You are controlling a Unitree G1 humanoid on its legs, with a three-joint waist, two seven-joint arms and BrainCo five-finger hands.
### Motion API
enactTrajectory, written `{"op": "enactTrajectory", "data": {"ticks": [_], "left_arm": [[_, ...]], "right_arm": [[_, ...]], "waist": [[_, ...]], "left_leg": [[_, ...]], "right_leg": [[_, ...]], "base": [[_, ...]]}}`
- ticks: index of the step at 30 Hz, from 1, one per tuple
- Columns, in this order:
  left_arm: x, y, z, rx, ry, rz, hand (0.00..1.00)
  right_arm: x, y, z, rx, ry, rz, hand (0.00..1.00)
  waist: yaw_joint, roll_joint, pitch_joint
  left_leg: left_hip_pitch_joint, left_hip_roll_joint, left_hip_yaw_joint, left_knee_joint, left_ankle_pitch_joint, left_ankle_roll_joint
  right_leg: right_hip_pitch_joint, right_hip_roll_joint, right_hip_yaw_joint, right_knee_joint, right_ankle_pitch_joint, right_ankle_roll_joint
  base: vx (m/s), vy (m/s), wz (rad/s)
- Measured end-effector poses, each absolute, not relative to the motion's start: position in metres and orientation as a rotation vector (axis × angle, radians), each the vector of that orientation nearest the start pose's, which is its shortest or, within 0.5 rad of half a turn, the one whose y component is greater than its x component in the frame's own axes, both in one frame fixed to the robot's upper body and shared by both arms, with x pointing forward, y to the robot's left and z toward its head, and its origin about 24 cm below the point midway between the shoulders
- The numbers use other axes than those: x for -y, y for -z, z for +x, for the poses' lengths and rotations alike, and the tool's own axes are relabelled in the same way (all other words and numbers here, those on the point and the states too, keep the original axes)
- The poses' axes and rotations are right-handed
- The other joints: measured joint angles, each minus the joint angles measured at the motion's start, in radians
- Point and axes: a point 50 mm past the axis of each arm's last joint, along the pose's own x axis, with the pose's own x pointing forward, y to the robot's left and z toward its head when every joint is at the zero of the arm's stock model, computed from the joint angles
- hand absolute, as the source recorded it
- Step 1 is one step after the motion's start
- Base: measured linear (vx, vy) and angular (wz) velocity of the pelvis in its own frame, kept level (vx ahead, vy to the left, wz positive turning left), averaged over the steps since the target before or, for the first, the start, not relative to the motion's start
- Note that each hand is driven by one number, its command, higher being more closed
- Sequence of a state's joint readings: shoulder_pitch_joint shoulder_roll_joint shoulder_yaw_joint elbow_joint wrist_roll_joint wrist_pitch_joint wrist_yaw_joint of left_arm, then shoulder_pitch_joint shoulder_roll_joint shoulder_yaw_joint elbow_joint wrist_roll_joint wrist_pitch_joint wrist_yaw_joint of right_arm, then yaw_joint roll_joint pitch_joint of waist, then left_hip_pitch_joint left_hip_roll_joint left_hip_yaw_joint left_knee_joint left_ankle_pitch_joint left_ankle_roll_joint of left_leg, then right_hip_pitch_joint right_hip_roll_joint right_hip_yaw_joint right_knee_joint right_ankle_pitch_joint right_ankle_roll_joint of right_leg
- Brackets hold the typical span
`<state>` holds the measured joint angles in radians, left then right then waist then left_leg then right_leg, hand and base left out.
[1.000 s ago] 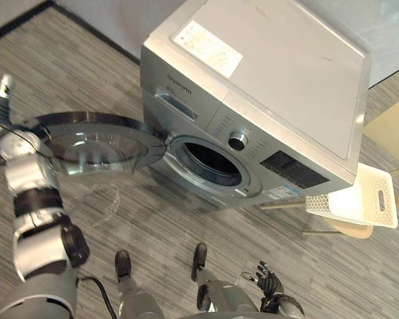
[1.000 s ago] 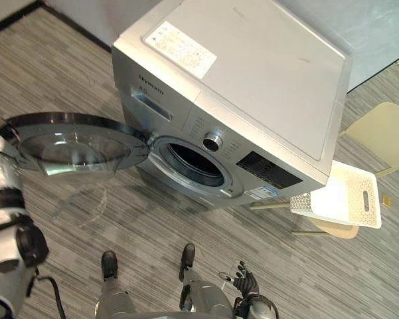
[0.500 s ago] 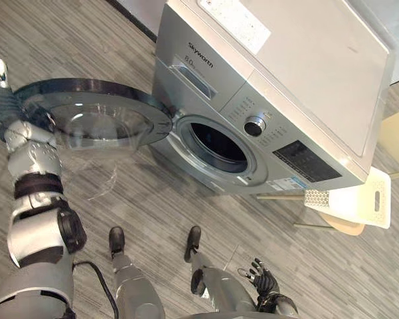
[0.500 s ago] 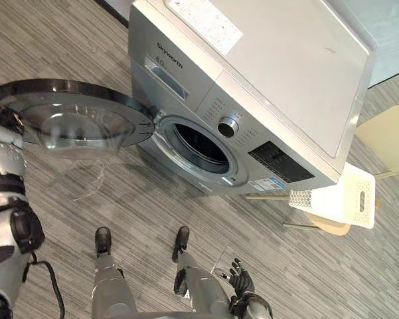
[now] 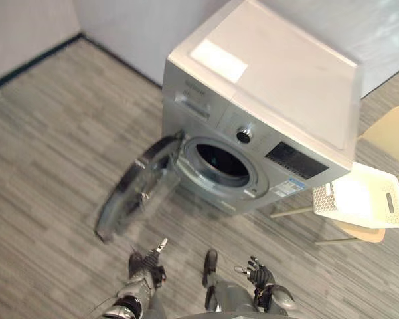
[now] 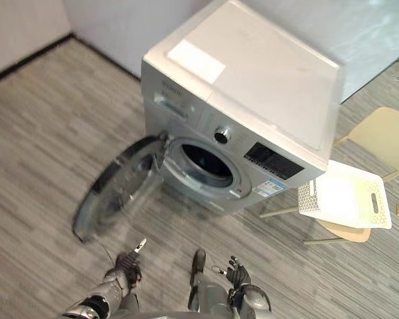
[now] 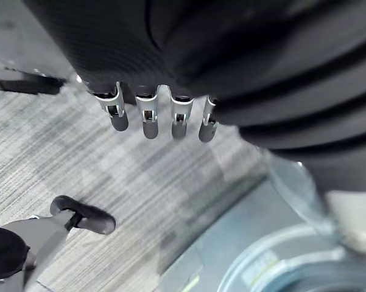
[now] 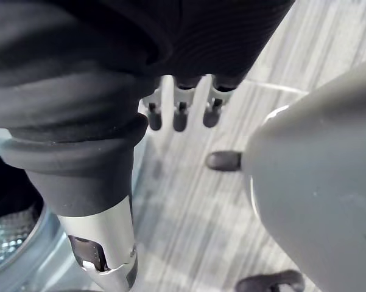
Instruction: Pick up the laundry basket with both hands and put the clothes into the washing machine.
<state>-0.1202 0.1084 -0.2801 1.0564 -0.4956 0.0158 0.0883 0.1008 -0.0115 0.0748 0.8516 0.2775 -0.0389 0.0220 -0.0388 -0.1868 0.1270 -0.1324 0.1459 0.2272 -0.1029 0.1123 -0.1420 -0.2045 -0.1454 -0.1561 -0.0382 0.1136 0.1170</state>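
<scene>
On striped floor [image 5: 46,133], boxy silver washer [image 5: 285,86], round door [image 5: 136,193]

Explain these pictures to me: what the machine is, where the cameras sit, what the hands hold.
A humanoid robot faces a silver washing machine whose round door stands open. Two pictures come from cameras in its head, looking down; two from its wrists, looking along the fingers. The left hand and right hand hang low, fingers relaxed, holding nothing. The white laundry basket sits on the robot's right, beside the machine on a pale chair, untouched.
</scene>
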Motion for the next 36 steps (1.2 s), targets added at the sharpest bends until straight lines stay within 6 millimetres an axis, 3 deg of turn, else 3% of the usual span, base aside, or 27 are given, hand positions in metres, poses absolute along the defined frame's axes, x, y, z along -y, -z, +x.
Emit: {"op": "enactTrajectory", "data": {"ticks": [2,4,7,9,10,12,15,17,20,24,28,30,33,36], "left_arm": [[-0.129,0.137,0.170,-0.944,0.092,-0.061,0.00],[-0.103,0.124,0.179,-0.856,0.259,0.004,0.00],[-0.075,0.102,0.195,-0.729,0.391,0.022,0.00],[-0.047,0.066,0.222,-0.554,0.498,0.005,0.00],[-0.041,0.055,0.228,-0.507,0.518,-0.011,0.00],[-0.019,0.009,0.248,-0.314,0.598,-0.078,0.00],[-0.002,-0.043,0.257,-0.118,0.685,-0.190,0.00],[0.005,-0.063,0.253,-0.042,0.731,-0.254,0.00],[0.011,-0.070,0.246,-0.008,0.787,-0.271,0.00],[-0.003,-0.056,0.237,-0.054,0.718,-0.327,0.00],[-0.057,-0.043,0.233,-0.062,0.491,-0.399,0.00],[-0.098,-0.032,0.233,-0.055,0.282,-0.397,0.00],[-0.137,-0.021,0.230,-0.064,0.057,-0.376,0.00],[-0.150,-0.002,0.228,-0.107,-0.138,-0.267,0.00]], "right_arm": [[0.148,0.147,0.120,-0.937,0.086,0.233,0.00],[0.153,0.146,0.122,-0.936,0.095,0.218,0.00],[0.156,0.146,0.123,-0.929,0.108,0.222,0.00],[0.159,0.146,0.123,-0.925,0.136,0.232,0.00],[0.160,0.146,0.123,-0.925,0.147,0.231,0.00],[0.165,0.147,0.117,-0.938,0.172,0.237,0.00],[0.171,0.149,0.108,-0.951,0.202,0.246,0.00],[0.173,0.149,0.108,-0.939,0.209,0.246,0.00],[0.174,0.148,0.108,-0.932,0.213,0.244,0.00],[0.176,0.148,0.107,-0.929,0.216,0.239,0.00],[0.177,0.148,0.105,-0.927,0.219,0.244,0.00],[0.178,0.148,0.102,-0.918,0.224,0.255,0.00],[0.178,0.148,0.099,-0.910,0.235,0.262,0.00],[0.178,0.148,0.095,-0.906,0.244,0.265,0.00]], "waist": [[-0.004,0.031,-0.043],[-0.005,0.063,-0.052],[-0.020,0.079,-0.061],[-0.057,0.089,-0.069],[-0.062,0.091,-0.069],[-0.079,0.100,-0.074],[-0.111,0.128,-0.090],[-0.119,0.139,-0.095],[-0.119,0.150,-0.097],[-0.119,0.163,-0.105],[-0.114,0.170,-0.110],[-0.108,0.170,-0.110],[-0.100,0.171,-0.113],[-0.080,0.170,-0.114]], "left_leg": [[0.015,-0.014,0.013,0.000,-0.008,0.012],[0.024,-0.022,0.026,0.000,-0.015,0.022],[0.038,-0.022,0.043,0.000,-0.019,0.028],[0.049,-0.022,0.060,0.000,-0.022,0.032],[0.053,-0.021,0.067,0.000,-0.022,0.032],[0.075,-0.021,0.095,0.001,-0.033,0.039],[0.087,-0.020,0.122,0.006,-0.043,0.036],[0.106,-0.017,0.136,0.007,-0.048,0.029],[0.132,-0.008,0.144,0.007,-0.057,0.024],[0.134,-0.007,0.144,0.004,-0.058,0.025],[0.137,-0.006,0.148,0.000,-0.062,0.020],[0.144,-0.005,0.153,0.000,-0.063,0.020],[0.150,-0.006,0.153,0.000,-0.064,0.022],[0.172,-0.004,0.159,0.000,-0.071,0.021]], "right_leg": [[0.011,-0.013,0.011,-0.001,-0.003,0.004],[0.011,-0.018,0.028,-0.002,-0.002,0.005],[0.014,-0.017,0.046,-0.002,0.001,0.011],[0.018,-0.015,0.054,-0.005,0.006,0.016],[0.020,-0.015,0.058,-0.008,0.009,0.013],[0.027,-0.008,0.087,-0.023,0.021,0.006],[0.028,-0.005,0.108,-0.036,0.029,0.003],[0.037,0.001,0.121,-0.036,0.029,0.002],[0.061,0.010,0.124,-0.044,0.029,0.002],[0.069,0.010,0.119,-0.052,0.025,-0.005],[0.070,0.011,0.121,-0.052,0.020,-0.013],[0.079,0.011,0.119,-0.053,0.020,-0.016],[0.086,0.010,0.115,-0.053,0.021,-0.030],[0.108,0.011,0.112,-0.058,0.019,-0.039]], "base": [[0.06,0.044,-0.08],[0.06,0.034,-0.14],[0.07,0.011,-0.16],[0.09,-0.004,-0.19],[0.08,-0.004,-0.28],[0.07,-0.006,-0.38],[0.09,-0.009,-0.26],[0.07,-0.023,-0.29],[0.02,-0.027,-0.10],[-0.04,-0.018,0.01],[-0.04,-0.016,-0.02],[0.00,0.000,0.00],[0.00,0.000,0.00],[0.01,-0.011,-0.03]]}}
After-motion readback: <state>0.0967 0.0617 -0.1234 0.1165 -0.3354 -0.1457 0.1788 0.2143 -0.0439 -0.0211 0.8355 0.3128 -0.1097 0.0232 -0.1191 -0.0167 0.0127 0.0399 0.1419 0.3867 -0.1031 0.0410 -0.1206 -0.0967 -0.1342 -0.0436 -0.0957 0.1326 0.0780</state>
